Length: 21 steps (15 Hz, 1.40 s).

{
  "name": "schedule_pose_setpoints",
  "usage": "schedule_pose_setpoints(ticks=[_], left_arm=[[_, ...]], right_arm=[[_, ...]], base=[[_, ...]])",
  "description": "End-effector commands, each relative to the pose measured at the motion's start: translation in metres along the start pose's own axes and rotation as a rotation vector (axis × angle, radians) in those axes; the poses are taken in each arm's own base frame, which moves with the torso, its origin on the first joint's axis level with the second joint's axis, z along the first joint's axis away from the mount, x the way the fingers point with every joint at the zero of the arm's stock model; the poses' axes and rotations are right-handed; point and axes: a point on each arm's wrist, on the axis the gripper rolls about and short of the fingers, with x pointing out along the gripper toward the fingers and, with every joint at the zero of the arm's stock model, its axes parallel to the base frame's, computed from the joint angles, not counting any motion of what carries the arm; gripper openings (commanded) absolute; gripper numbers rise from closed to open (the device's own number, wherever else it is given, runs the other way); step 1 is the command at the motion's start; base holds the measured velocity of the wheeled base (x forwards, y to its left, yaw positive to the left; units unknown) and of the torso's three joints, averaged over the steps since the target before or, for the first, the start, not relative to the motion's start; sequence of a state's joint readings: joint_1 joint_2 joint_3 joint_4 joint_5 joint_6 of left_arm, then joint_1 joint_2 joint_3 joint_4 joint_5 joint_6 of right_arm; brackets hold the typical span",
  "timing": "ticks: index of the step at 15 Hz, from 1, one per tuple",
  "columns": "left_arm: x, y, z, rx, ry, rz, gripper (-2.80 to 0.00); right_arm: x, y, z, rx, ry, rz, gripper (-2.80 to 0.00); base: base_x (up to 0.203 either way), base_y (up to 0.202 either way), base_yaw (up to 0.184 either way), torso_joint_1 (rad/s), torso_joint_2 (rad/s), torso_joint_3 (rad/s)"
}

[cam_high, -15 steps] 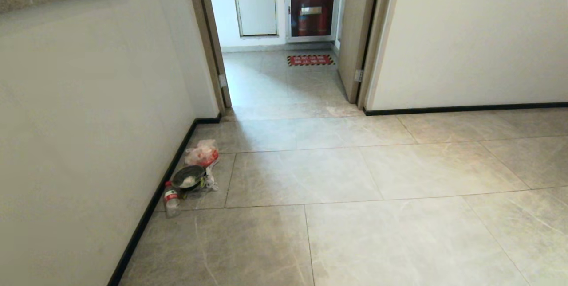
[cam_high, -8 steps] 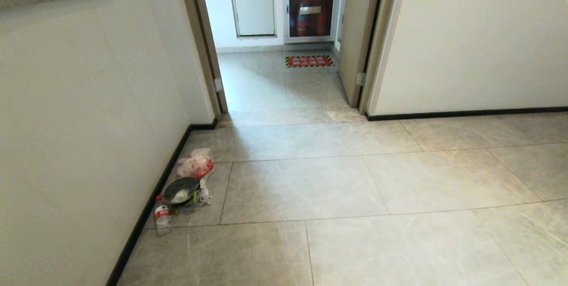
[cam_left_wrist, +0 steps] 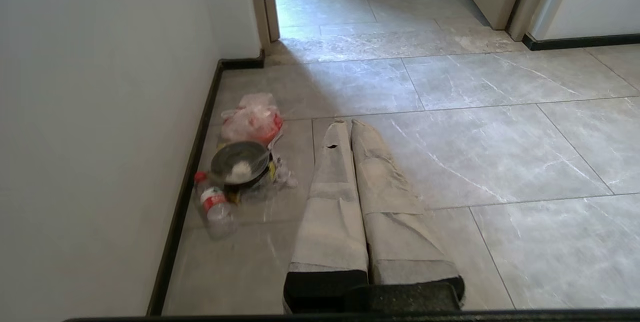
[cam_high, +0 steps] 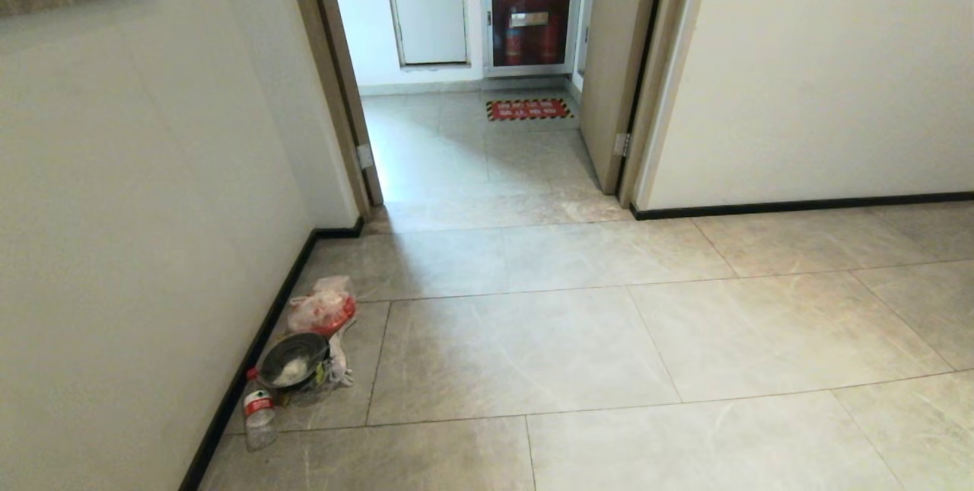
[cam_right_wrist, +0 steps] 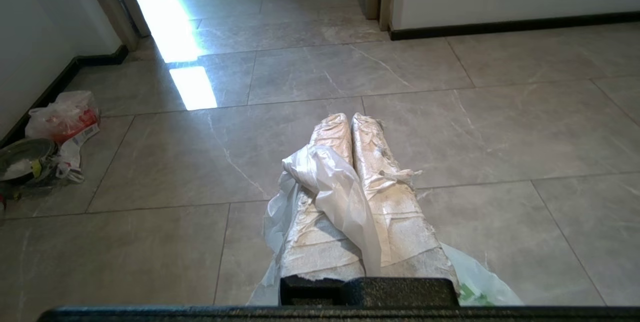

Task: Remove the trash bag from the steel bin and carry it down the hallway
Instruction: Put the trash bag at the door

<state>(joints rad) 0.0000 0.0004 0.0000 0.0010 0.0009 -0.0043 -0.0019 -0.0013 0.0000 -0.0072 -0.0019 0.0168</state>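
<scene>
Both my wrist views show what my head view misses: my right gripper (cam_right_wrist: 350, 122), taped fingers pinched on the trash bag (cam_right_wrist: 335, 187), thin crinkled white film; my left gripper (cam_left_wrist: 350, 127) pressed together, bare. Beyond, by the baseboard (cam_high: 251, 354), a bottle (cam_high: 259, 411), round bowl (cam_high: 293, 360), clear bag (cam_high: 323, 308).

Beige tape-wrapped fingers (cam_left_wrist: 350, 197), black bases

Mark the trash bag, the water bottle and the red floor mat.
trash bag (cam_right_wrist: 335, 182): right wrist view, fold draped over the shut right gripper.
water bottle (cam_high: 259, 411): head view, labelled body.
red floor mat (cam_high: 529, 109): head view, centre.
</scene>
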Motion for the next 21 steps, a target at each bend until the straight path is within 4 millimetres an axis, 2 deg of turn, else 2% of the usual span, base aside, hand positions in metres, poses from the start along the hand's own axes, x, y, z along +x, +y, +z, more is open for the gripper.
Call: schedule_pose_setpoints(ticks=[1, 16, 21], left_arm=[[0.0000, 0.0000, 0.0000, 0.000, 0.000, 0.001, -2.80], [0.0000, 0.0000, 0.0001, 0.003, -0.001, -0.001, -2.80], [0.0000, 0.0000, 0.0001, 0.003, -0.001, 0.001, -2.80]], right_arm=[[0.0000, 0.0000, 0.0000, 0.000, -0.001, -0.001, -2.80], [0.0000, 0.0000, 0.0000, 0.002, -0.001, 0.001, -2.80], [0.0000, 0.0000, 0.0000, 0.000, -0.001, 0.001, -2.80]], base=[[0.185, 0.000, -0.001, -0.001, 0.01, 0.002], [0.187, 0.000, -0.004, 0.002, 0.00, 0.004], [0.028, 0.000, 0.000, 0.000, 0.00, 0.001]])
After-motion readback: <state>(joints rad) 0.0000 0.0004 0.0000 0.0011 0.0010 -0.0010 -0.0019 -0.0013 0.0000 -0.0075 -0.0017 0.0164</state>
